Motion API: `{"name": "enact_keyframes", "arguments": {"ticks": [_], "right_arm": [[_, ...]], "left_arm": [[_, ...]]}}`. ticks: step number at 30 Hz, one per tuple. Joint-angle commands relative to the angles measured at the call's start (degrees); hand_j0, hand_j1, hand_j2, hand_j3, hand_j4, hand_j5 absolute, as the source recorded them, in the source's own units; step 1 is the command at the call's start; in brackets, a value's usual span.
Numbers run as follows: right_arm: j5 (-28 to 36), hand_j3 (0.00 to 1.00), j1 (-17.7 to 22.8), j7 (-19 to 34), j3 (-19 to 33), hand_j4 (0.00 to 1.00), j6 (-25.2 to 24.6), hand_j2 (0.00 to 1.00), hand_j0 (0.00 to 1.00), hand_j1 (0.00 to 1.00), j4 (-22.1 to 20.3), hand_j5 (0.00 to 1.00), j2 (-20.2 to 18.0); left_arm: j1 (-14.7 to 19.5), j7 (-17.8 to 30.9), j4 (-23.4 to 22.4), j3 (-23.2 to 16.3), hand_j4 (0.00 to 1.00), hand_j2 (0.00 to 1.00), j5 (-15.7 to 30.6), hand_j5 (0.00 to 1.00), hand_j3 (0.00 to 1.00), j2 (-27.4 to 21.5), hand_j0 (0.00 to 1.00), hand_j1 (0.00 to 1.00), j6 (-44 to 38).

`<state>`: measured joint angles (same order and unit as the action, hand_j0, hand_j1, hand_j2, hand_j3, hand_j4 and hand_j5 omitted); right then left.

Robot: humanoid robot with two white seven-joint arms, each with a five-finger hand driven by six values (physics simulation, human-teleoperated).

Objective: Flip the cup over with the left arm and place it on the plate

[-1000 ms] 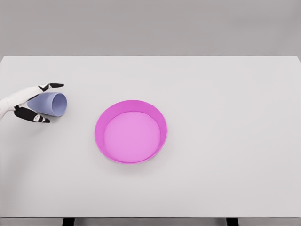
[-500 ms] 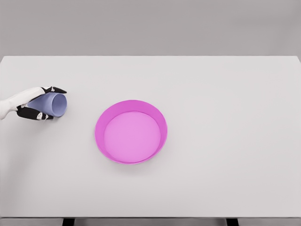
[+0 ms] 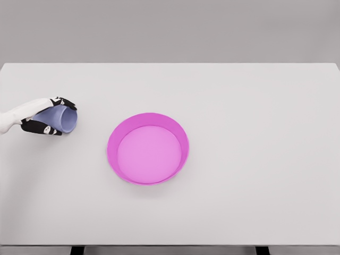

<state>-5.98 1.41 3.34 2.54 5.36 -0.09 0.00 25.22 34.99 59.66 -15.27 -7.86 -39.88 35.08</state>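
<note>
A pale blue cup (image 3: 62, 118) lies on its side at the table's left, its open mouth facing right toward the plate. My left hand (image 3: 56, 116) comes in from the left edge and is shut on the cup, black fingertips (image 3: 66, 101) curled over its top and the thumb under its lower side. The pink plate (image 3: 182, 139), round with a raised rim, sits on the table a little left of the middle, well apart from the cup. The right arm does not show.
The white table (image 3: 255, 133) spans the whole view, with its front edge near the bottom of the picture. A grey wall lies behind its far edge.
The left hand's fingers have closed from spread around the cup to wrapped tightly on it. The cup has shifted very slightly right. The plate has not moved.
</note>
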Motion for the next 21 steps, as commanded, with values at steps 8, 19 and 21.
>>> {"name": "enact_keyframes", "arguments": {"ticks": [8,19,21], "right_arm": [[0.01,1.00,-0.09,0.08,0.00,1.00,0.00,1.00,1.00,1.00,0.00,1.00,0.00],[0.01,1.00,0.00,0.00,0.00,1.00,0.00,1.00,1.00,1.00,0.00,1.00,0.00],[0.01,1.00,0.00,0.00,0.00,1.00,0.00,1.00,1.00,1.00,0.00,1.00,0.00]], "left_arm": [[-0.18,-0.01,1.34,-0.11,0.66,0.66,3.73,0.66,0.66,-0.11,0.66,0.66,-0.08],[-0.18,-0.10,2.57,-1.87,0.66,0.66,10.41,0.66,0.66,-0.28,0.66,0.66,-0.08],[-0.18,-0.10,3.45,-2.93,0.66,0.66,11.64,0.66,0.66,-0.20,0.66,0.66,-0.08]]}}
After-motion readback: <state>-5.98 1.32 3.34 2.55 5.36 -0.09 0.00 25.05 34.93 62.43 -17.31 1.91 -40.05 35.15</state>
